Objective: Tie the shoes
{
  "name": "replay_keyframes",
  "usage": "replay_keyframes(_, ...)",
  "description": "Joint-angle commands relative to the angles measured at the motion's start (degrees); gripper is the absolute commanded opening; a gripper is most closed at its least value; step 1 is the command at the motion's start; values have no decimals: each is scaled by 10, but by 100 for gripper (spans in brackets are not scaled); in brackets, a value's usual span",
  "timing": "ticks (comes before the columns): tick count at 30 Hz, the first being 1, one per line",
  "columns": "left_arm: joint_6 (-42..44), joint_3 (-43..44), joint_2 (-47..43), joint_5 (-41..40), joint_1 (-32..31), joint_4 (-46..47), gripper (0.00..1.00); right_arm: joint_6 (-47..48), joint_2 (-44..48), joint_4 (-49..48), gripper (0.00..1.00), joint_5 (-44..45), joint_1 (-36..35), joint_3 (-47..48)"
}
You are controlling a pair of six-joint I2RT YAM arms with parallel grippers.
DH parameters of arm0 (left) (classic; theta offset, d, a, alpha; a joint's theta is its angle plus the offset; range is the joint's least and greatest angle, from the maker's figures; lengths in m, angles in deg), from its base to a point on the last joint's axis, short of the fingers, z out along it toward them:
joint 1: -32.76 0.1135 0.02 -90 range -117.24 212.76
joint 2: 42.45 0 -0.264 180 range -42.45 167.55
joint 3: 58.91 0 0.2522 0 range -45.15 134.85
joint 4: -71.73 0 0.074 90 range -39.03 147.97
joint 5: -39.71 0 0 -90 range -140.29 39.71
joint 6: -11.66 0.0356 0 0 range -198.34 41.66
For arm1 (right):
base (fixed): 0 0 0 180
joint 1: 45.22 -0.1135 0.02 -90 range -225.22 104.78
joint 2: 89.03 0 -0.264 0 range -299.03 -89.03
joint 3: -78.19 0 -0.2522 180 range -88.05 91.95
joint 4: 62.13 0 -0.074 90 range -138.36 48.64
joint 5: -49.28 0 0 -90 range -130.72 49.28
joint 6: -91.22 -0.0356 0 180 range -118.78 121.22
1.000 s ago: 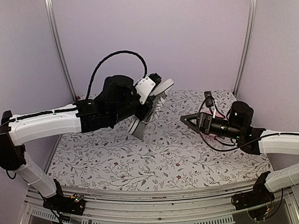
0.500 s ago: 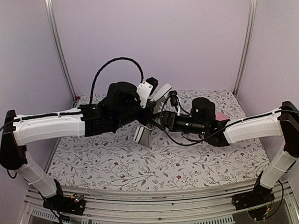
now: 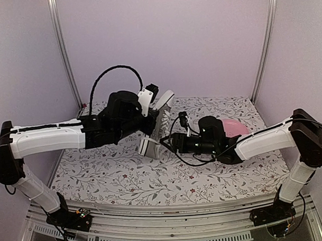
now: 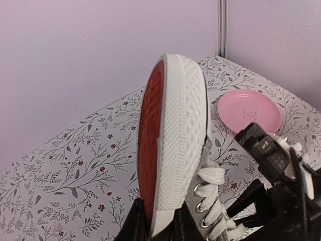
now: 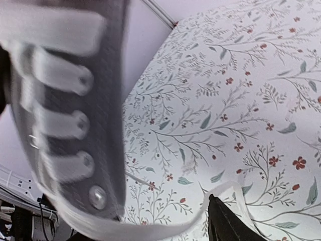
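Observation:
The grey sneaker (image 3: 160,118) is held off the table, tilted, with its toe up. My left gripper (image 3: 150,125) is shut on its white sole edge. In the left wrist view the red outsole and white rubber side (image 4: 175,135) fill the middle, my left gripper (image 4: 158,227) clamps the sole, and the white laces (image 4: 213,198) hang at the right. My right gripper (image 3: 166,142) is close under the laced side. In the right wrist view the grey upper (image 5: 75,115) is blurred at the left. A loose white lace (image 5: 165,223) runs across to one black fingertip (image 5: 225,223); the other finger is hidden.
A pink round plate (image 3: 236,127) lies on the flowered table at the back right, also in the left wrist view (image 4: 249,111). The right arm's black body (image 4: 273,186) is beside the shoe. Purple walls and metal posts (image 3: 63,55) close the back.
My right arm has swung left from the right side of the table up to the shoe's laces. My left arm has shifted the lifted shoe slightly left.

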Motion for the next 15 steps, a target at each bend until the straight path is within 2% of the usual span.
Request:
replay_keyframes(1, -27, 7, -46, 7, 20, 73, 0, -10, -26, 32, 56, 4, 1, -17)
replay_keyframes(4, -34, -8, -55, 27, 23, 88, 0, -4, -31, 33, 52, 2, 1, -6)
replay_keyframes(8, -32, -11, -60, 20, 31, 85, 0, 16, -24, 61, 44, 46, 1, 5)
replay_keyframes(11, -23, -17, -71, 23, 38, 83, 0, 21, 2, 90, 45, 80, 2, -6)
replay_keyframes(15, -9, -21, -78, 37, 47, 67, 0, 49, 67, 76, 50, 47, 2, -41)
